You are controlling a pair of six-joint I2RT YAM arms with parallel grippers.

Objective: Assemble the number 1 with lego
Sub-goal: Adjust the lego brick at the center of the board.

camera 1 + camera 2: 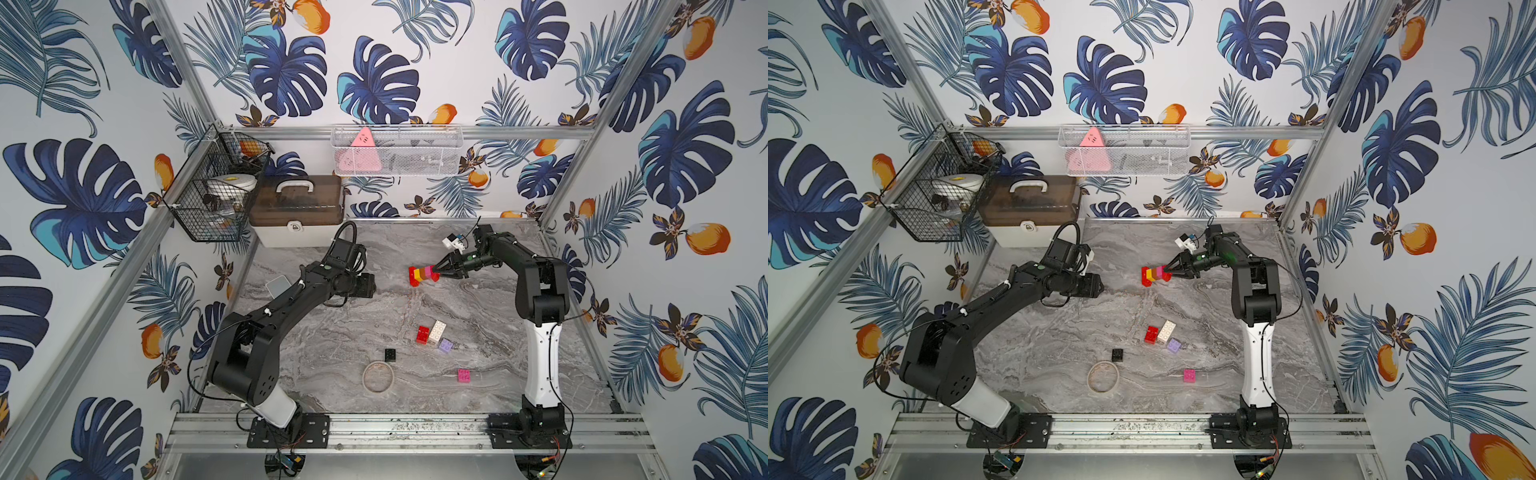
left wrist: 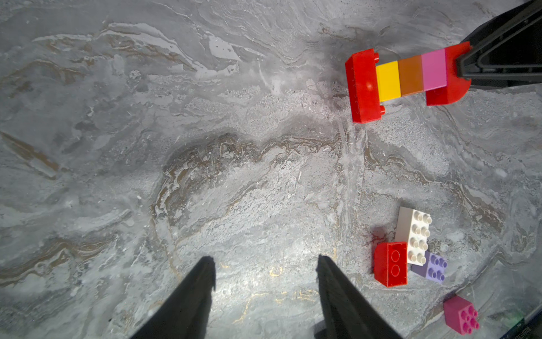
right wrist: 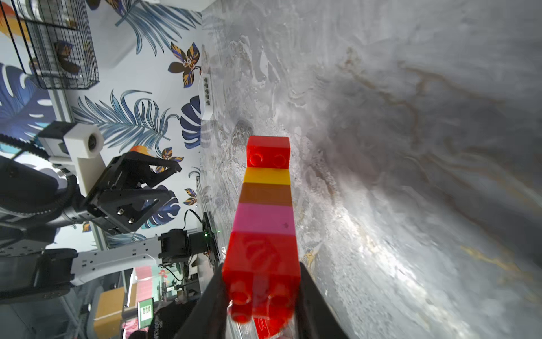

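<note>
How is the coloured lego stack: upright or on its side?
On its side: the lego stack runs level over the table, the right gripper shut on its red end.

The right gripper (image 3: 261, 273) is partly covering the lego stack (image 3: 265, 205), whose red end brick (image 3: 261, 258) is blurring out of focus.

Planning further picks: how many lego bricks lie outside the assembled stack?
5: red brick, white brick and lilac brick clustered centrally; black brick beside tan ring; pink brick alone.
</note>
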